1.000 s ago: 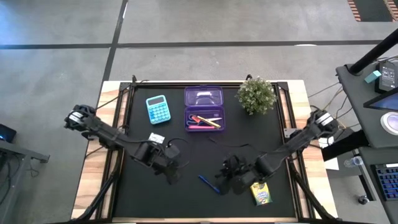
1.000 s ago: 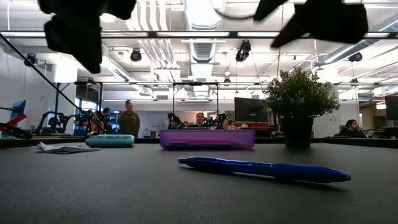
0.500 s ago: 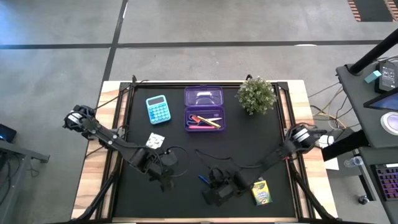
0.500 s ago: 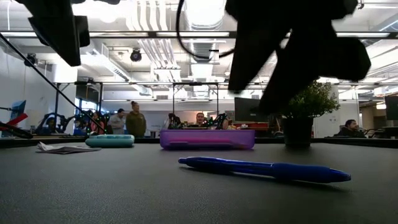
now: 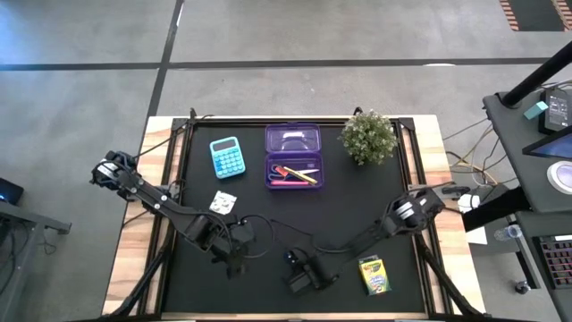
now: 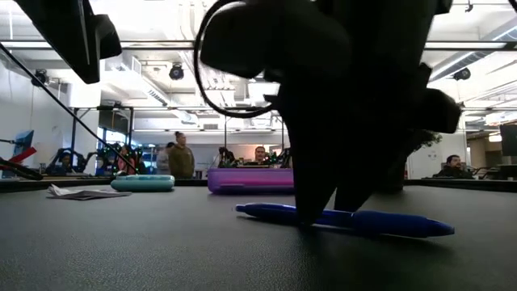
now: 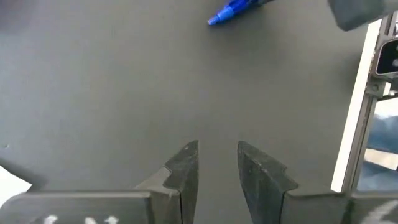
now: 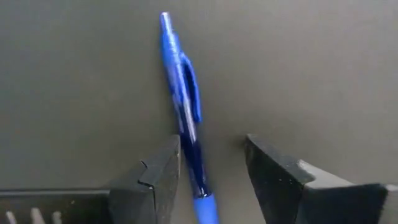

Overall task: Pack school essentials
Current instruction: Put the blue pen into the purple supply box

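A blue pen (image 8: 180,81) lies flat on the black mat near the table's front edge. Its clicker end (image 5: 290,258) sticks out from under my right gripper (image 5: 302,275). That gripper is open and points steeply down, one finger on each side of the pen's barrel (image 6: 388,222). My left gripper (image 5: 234,265) hangs above bare mat to the pen's left, open by a narrow gap (image 7: 217,149) with nothing in it. An open purple pencil case (image 5: 293,156) at the far middle holds a red marker and a yellow pencil. My right gripper (image 8: 211,146) comes at the pen from above, its fingers lying across the barrel's middle. One finger (image 8: 163,163) stands right against the barrel (image 8: 189,152) and the other is a little apart. I cannot tell whether either finger touches. The pen lies flat on the mat.
A teal calculator (image 5: 226,156) lies left of the case and a potted plant (image 5: 369,136) stands right of it. A small white packet (image 5: 223,201) lies beside my left arm. A yellow-green crayon box (image 5: 374,275) lies at the front right. Bare mat fills the middle.
My right gripper has gone down and toward the table's left and near edges, tipping steeper, until its open fingers stand astride the blue pen. My left gripper has shifted a little toward the near left and rolled about its own axis. The pen has stayed put.
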Robot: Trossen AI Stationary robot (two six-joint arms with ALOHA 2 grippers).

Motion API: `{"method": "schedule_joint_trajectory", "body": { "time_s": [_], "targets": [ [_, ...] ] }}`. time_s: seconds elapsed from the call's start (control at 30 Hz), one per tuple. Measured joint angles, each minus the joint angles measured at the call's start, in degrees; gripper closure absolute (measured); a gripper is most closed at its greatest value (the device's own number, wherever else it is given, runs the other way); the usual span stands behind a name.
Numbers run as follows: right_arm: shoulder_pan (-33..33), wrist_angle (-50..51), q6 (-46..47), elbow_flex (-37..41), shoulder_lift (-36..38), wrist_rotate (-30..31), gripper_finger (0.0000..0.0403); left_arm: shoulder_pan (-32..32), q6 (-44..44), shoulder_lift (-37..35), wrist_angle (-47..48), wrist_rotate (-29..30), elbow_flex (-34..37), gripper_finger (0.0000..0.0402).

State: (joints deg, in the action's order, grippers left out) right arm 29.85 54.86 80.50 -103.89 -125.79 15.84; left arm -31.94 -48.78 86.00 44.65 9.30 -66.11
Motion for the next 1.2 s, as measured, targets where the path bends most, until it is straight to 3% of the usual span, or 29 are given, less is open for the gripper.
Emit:
{"method": "schedule_joint_trajectory", "body": {
  "time_s": [0.17, 0.43, 0.63, 0.83, 1.2],
  "targets": [
    [-0.54, 3.62, -1.14, -4.77, -3.48, -1.23, 0.0272, 0.00, 1.11, 0.00, 0.16, 0.00, 0.00, 0.0310],
    [-1.35, 4.40, -2.71, -7.80, -6.40, -5.36, 0.0381, 0.02, 2.69, 0.00, 1.06, 0.00, -0.02, 0.0310],
    [-2.10, 6.82, -3.63, -7.43, -3.46, -5.29, 0.0386, 0.02, 3.37, -0.84, 1.08, 0.00, -0.02, 0.0310],
    [-5.10, 16.28, -8.18, -7.42, 2.53, 2.10, 0.0388, 0.21, 4.39, -3.43, 1.00, 2.22, -0.04, 0.0310],
    [-20.84, 16.40, -34.70, -6.60, 8.75, 11.37, 0.0389, 1.58, 4.54, -9.26, 0.93, 11.05, -0.17, 0.0310]
  ]
}}
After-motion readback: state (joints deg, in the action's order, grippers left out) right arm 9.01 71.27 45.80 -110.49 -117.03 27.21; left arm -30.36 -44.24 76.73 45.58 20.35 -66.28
